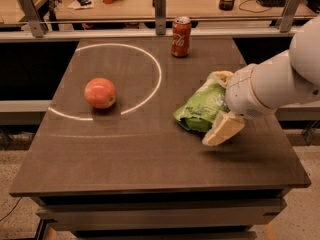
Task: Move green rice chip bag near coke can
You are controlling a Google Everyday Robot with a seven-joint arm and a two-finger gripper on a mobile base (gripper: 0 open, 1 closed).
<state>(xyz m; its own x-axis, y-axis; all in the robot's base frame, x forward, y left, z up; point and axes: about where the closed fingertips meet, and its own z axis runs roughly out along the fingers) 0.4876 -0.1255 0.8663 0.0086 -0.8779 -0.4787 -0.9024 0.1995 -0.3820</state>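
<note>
The green rice chip bag (199, 110) lies wrinkled on the right part of the dark table. The coke can (181, 36) stands upright at the table's far edge, apart from the bag and behind it. My gripper (212, 109) comes in from the right on a white arm and is open. One cream finger (223, 129) is at the bag's near side and the other (220, 77) at its far side. The arm hides the bag's right end.
A red-orange apple (100, 92) sits at the left, inside a white circle (157, 66) drawn on the table (150, 159). A metal rail with posts (160, 9) runs just behind the table. Desks with clutter lie beyond it.
</note>
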